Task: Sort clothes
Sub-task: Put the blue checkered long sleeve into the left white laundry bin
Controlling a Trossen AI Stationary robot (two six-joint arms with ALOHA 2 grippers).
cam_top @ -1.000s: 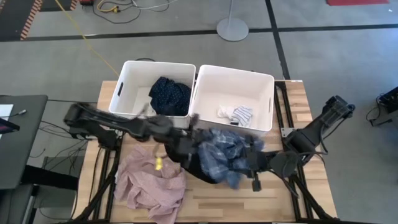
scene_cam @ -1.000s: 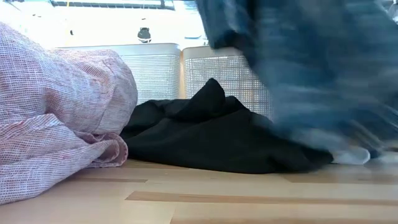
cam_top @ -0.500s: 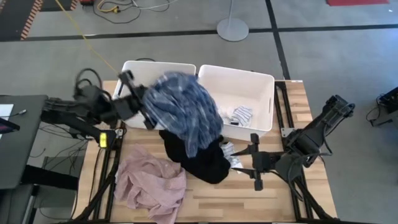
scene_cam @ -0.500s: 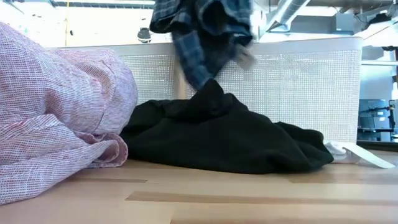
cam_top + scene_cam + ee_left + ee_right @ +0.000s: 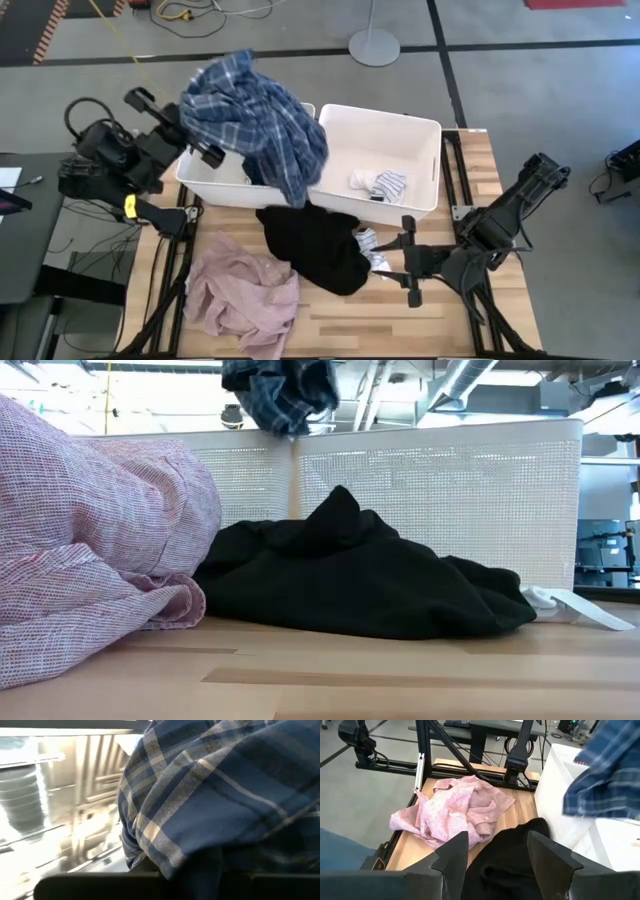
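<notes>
My left gripper (image 5: 200, 148) is raised over the left white bin (image 5: 196, 172) and shut on the blue-white plaid shirt (image 5: 258, 118), which drapes over it and fills the right part of the left wrist view (image 5: 225, 795). Its lower end shows in the low view (image 5: 280, 390). The black garment (image 5: 318, 248) and the dusty-pink garment (image 5: 245, 295) lie on the table. A white and a striped sock (image 5: 380, 185) lie in the right bin (image 5: 425, 130). My right gripper (image 5: 405, 262) is open and empty, beside the black garment. The navy dotted garment is hidden. My left gripper holds the plaid shirt from the table's left side, but the cloth (image 5: 165, 845) covers the fingers, so the part held and the number of layers cannot be told. The shirt is lifted clear of the table and hangs bunched, its lower end (image 5: 298, 190) over the wall between the bins.
A small white sock (image 5: 368, 245) lies on the table at the black garment's right edge and also shows in the low view (image 5: 570, 605). The two bins stand side by side along the far edge. Bare wood (image 5: 440, 320) lies at the near right.
My left gripper has swung from the middle of the table up and toward the far left, carrying the plaid shirt. The shirt has been lifted off the black garment, clear of the table, and now hangs over the left bin. The black garment is uncovered.
</notes>
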